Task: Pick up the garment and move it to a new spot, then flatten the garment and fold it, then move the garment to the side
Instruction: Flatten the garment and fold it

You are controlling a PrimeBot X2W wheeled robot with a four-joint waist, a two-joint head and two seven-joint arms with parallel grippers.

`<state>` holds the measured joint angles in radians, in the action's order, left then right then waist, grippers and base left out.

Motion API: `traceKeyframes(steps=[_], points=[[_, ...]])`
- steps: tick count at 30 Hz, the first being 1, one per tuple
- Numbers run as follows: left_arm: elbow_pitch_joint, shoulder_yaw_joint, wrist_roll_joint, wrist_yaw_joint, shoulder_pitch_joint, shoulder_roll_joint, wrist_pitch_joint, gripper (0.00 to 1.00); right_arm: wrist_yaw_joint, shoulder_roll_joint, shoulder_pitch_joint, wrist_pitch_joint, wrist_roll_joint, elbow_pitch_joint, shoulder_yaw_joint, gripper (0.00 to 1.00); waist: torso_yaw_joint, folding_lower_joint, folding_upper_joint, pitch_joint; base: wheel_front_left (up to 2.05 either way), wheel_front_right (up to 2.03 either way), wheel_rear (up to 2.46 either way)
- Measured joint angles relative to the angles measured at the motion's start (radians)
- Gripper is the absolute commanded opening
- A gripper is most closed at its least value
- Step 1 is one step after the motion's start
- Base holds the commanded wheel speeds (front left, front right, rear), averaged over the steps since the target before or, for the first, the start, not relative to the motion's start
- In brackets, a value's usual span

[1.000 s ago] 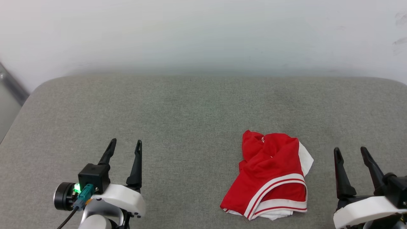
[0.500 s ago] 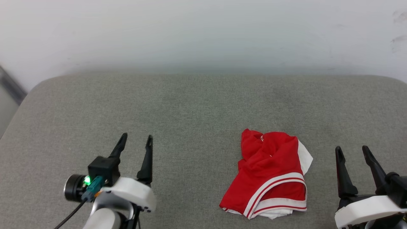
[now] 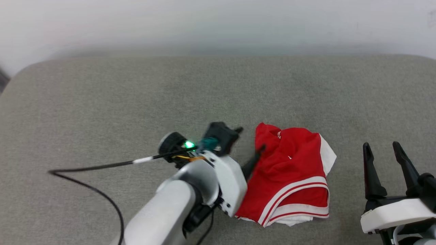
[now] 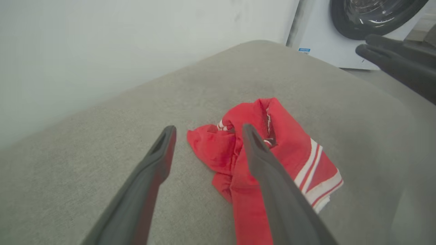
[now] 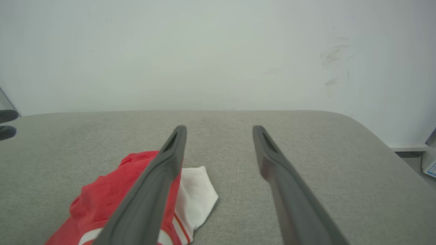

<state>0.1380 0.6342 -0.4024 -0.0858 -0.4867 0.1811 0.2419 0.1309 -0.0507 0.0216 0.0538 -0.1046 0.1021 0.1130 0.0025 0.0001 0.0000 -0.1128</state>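
- While the garment lies bunched on the near-right part of the grey padded surface, the left gripper sits at its far-left edge with its fingers spread and nothing between them.
- One left finger overlaps the red cloth in the wrist view; it is not possible to tell whether it touches.
- The right gripper hangs near and to the right, apart from the garment, with its jaws parted and empty.
- Garment: red crumple at the far end, red-and-white striped trim at the near end, a white sleeve poking out on the right.
- Step in hand, by judgement: the first pick-up.
- To do it well, the fingers should straddle a raised fold of the crumple and sink in before closing. Thin cloth slips from a shallow pinch.
- A grip on the striped trim alone would likely let the rest drag.
- Surface: a wide woven cushion with rounded corners, open to the left for a new spot.
- A black cable trails across it behind the left arm.
- Room: a pale plain wall beyond, and a white washing machine past the right end.
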Motion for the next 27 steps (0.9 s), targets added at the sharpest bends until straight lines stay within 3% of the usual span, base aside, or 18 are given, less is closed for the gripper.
traceKeyframes(steps=[7,15,16,17,22,27], points=[[0.069,0.166,-0.078,-0.038,-0.035,-0.011,0.200,1.00,0.000,0.000,-0.022,0.015,-0.011,-0.012,-0.013,1.00,-0.048,0.0000,0.0000,-0.054,0.00,0.00,0.00],[0.141,0.275,-0.138,-0.044,-0.056,0.029,0.302,1.00,0.000,0.000,-0.038,0.034,-0.019,-0.039,-0.017,1.00,-0.095,0.0000,0.0000,-0.091,0.00,0.00,0.00],[0.149,0.276,-0.134,-0.044,-0.062,0.032,0.300,0.43,0.000,0.000,-0.038,0.035,-0.019,-0.042,-0.016,1.00,-0.097,0.0000,0.0000,-0.093,0.00,0.00,0.00],[0.157,0.277,-0.130,-0.044,-0.070,0.036,0.299,0.00,0.000,0.000,-0.039,0.037,-0.019,-0.043,-0.016,1.00,-0.098,0.0000,0.0000,-0.094,0.00,0.00,0.00],[0.171,0.261,-0.127,-0.036,-0.082,0.044,0.255,0.00,0.000,0.000,-0.042,0.044,-0.021,-0.055,-0.006,1.00,-0.089,0.0000,0.0000,-0.086,0.00,0.00,0.00],[0.120,0.215,-0.120,-0.001,-0.091,0.070,0.180,0.00,0.000,0.000,-0.040,0.047,-0.025,-0.062,0.002,1.00,-0.060,0.0000,0.0000,-0.063,0.00,0.00,0.00]])
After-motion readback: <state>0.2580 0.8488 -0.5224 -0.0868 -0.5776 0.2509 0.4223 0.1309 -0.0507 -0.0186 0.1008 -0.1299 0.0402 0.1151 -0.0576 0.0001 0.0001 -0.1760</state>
